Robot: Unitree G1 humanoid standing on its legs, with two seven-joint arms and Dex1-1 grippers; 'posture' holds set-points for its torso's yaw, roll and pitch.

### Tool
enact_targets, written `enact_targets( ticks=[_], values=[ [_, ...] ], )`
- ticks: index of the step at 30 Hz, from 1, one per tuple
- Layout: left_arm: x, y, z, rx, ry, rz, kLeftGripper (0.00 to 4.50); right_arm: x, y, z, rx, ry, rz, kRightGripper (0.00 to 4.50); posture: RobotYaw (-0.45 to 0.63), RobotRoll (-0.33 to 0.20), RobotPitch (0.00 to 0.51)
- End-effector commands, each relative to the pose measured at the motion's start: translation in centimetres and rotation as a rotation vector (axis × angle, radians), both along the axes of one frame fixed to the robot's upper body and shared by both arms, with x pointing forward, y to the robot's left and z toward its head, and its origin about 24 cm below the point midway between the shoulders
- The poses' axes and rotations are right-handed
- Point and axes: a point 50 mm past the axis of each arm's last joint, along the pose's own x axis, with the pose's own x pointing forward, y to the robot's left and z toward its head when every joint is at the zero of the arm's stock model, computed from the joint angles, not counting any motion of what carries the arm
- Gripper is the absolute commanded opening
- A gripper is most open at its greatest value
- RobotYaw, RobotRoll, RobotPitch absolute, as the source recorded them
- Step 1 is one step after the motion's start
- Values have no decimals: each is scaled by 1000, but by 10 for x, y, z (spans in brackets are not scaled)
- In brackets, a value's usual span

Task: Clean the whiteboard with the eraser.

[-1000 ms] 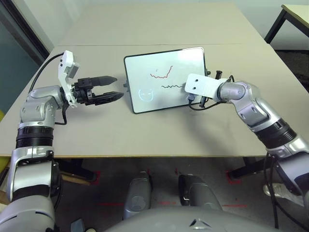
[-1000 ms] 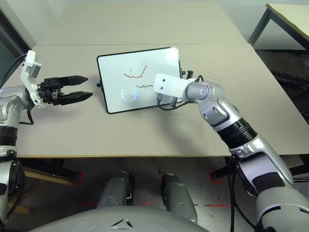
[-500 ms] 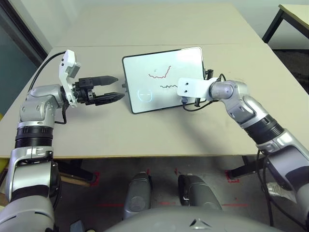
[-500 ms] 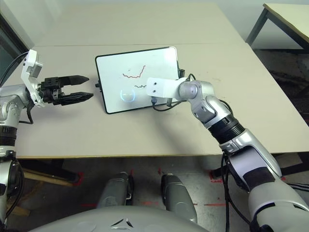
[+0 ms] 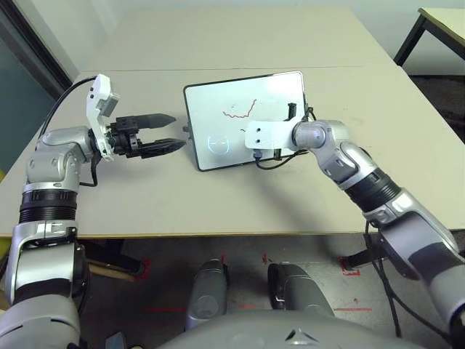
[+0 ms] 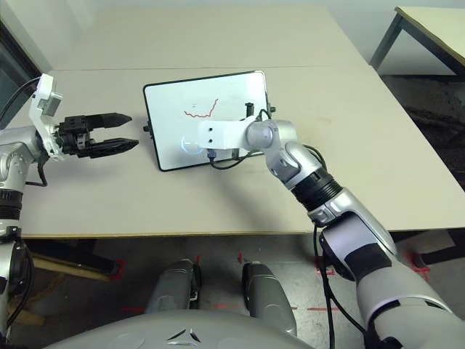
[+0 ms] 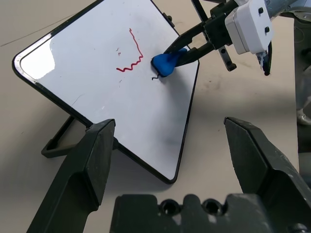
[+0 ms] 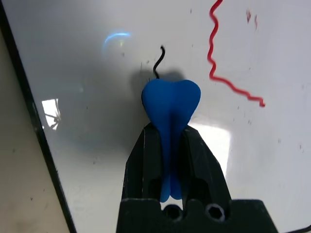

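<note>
The whiteboard (image 5: 276, 91) stands tilted on a stand at the table's middle, with a red squiggle (image 5: 241, 110) and a faint blue circle (image 5: 218, 143). My right gripper (image 7: 181, 52) is shut on the blue eraser (image 8: 171, 104) and presses it against the board's middle. Just ahead of the eraser lies a short tail of a black squiggle (image 8: 158, 60). From the head view the white wrist housing (image 5: 267, 135) covers the eraser. My left gripper (image 5: 163, 131) hangs open to the left of the board, a short way from its edge, with nothing in it.
The board leans on a black wire stand (image 7: 58, 143) that juts out on the side facing my left gripper. A seam (image 5: 138, 70) crosses the table behind the board. Another table (image 5: 443, 22) stands at the far right across dark floor.
My right arm has swept the eraser leftward across the board, and most of the black squiggle is gone. The left arm has stayed where it was.
</note>
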Motion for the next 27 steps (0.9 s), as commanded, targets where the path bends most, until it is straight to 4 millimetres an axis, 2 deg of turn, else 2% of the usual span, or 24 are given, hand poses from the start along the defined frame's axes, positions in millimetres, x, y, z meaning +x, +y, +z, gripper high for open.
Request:
enact_targets(
  ticks=[1, 5, 21, 24, 27],
  values=[
    [-2, 2, -1, 9, 9, 8, 4500, 1, 5, -2, -24, 4, 17, 297, 294, 0, 67],
    [-1, 1, -1, 7, 11, 5, 4500, 2, 1, -1, -25, 6, 2, 297, 294, 0, 67],
    [10, -10, -9, -4, -9, 0, 4500, -8, -60, -8, -69, 55, -138, 297, 294, 0, 67],
    [10, -10, -10, -5, -10, 1, 4500, -8, -64, -8, -78, 55, -147, 297, 294, 0, 67],
    [10, -9, -10, -8, -12, 3, 4500, -9, -60, -7, -79, 50, -133, 297, 294, 0, 67]
  ],
)
